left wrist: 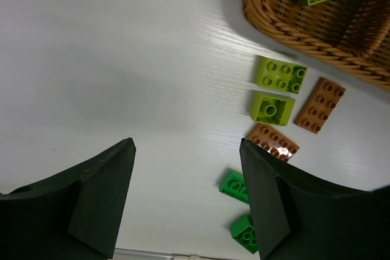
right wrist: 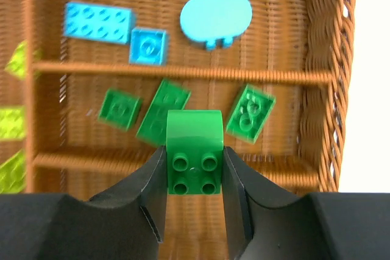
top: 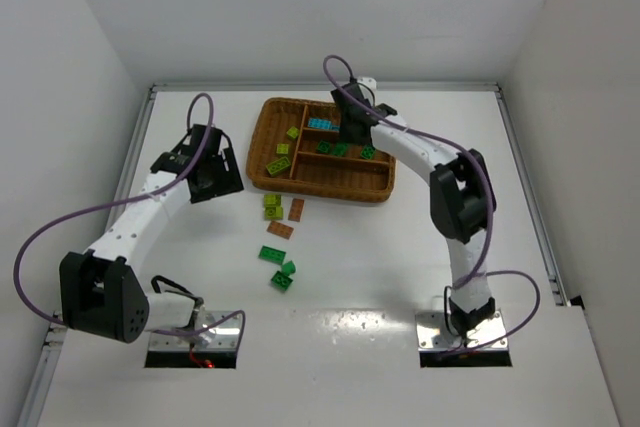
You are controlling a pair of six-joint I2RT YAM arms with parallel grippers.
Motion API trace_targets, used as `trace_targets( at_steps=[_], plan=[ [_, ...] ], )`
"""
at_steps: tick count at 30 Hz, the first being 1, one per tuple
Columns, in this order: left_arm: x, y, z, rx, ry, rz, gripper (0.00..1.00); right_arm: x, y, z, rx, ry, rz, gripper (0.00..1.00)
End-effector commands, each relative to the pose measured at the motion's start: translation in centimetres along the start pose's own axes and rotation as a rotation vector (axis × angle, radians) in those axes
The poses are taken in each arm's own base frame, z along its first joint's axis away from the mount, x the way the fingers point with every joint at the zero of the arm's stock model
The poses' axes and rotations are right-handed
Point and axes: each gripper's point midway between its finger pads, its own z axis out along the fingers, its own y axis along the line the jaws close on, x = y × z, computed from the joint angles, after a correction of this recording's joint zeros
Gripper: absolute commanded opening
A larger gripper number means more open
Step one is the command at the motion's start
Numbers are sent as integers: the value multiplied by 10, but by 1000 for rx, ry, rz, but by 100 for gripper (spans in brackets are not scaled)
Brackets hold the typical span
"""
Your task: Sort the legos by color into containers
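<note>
Your white counter [top: 400,267] carries a brown wicker tray [top: 330,193] at its far middle. Your right claw [right wrist: 194,156] hangs over the tray's narrow sections, pinching a held green brick [right wrist: 194,132] with a rounded top between its fingers. Your left claw [left wrist: 186,150] hovers spread, holding nothing, above bare counter left of the tray. In the tray, the far narrow section holds three cyan pieces [right wrist: 97,21]. The next section holds three sorted green bricks [right wrist: 163,111], and the tall section holds sorted yellow-green bricks [top: 278,167]. Near the tray on the counter lie two loose yellow-green bricks [left wrist: 280,76], two brown-orange bricks [left wrist: 320,106] and loose dark green bricks [top: 272,254].
</note>
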Motion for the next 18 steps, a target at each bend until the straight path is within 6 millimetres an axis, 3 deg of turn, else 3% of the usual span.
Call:
trace_targets(
  at_steps=[1,4,6,8,11,13,15,16,17,18],
  plan=[
    [-16,-8,-9,39,-28,-3,76,-10,-2,23,-1,11,-8,22],
    [-20,-11,-14,59,-43,-16,76,-10,-4,36,-2,31,12,26],
    [-20,-11,-15,59,-43,-16,76,-13,-1,36,-18,22,18,51],
    [-18,-10,-15,55,-35,-15,76,-22,-4,32,-17,10,30,65],
    [-18,-10,-15,55,-35,-15,76,-23,-4,17,-9,-10,21,65],
    [-19,-9,-14,47,-39,-15,76,-36,-11,-7,-16,-44,35,62],
    [-21,-5,-14,24,-50,-16,76,-17,-10,-20,-64,-25,26,56],
    [-22,-3,-14,14,-55,-16,76,-26,-4,-48,-120,-64,35,55],
    [-24,2,-13,-3,-62,-16,76,9,-1,-55,-144,-17,-5,55],
    [-24,5,-10,-13,-55,-22,76,17,13,-69,-226,-22,-30,55]
  ],
)
